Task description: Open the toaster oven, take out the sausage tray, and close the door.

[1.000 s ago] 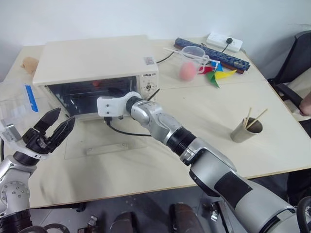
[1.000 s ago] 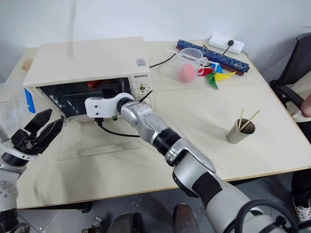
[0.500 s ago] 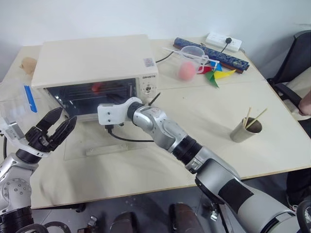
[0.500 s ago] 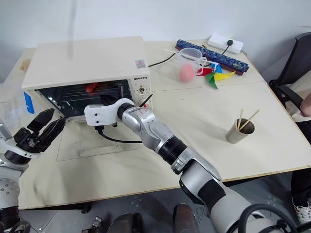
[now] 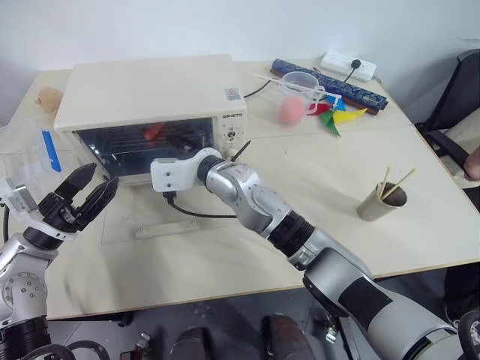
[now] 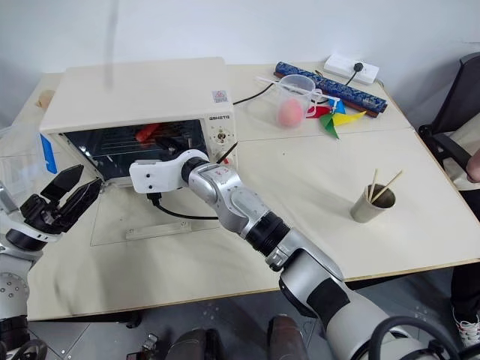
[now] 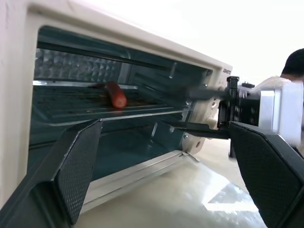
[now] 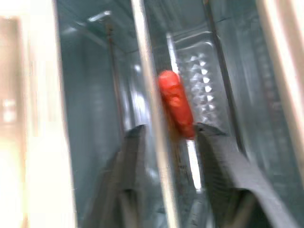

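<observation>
One toaster oven [image 5: 150,97] is seen, door [image 6: 150,217] lying flat — one sausage [image 7: 116,95] on one tray [image 7: 95,102] inside. Left gripper [image 5: 79,199] is spread wide; right gripper [image 8: 166,142] is parted around the tray's edge.

Pale room, cream bench, dark chair at the robot's right

A plain white wall [image 5: 187,26] is running behind the wide cream-coloured wooden bench [image 5: 337,172], whose two tops are meeting along a thin seam. Soft, even light is falling across the surface. A black chair with a cream seat [image 5: 457,112] is standing just beside the bench's right edge, and grey floor [image 6: 217,315] is showing beneath the near edge.
</observation>
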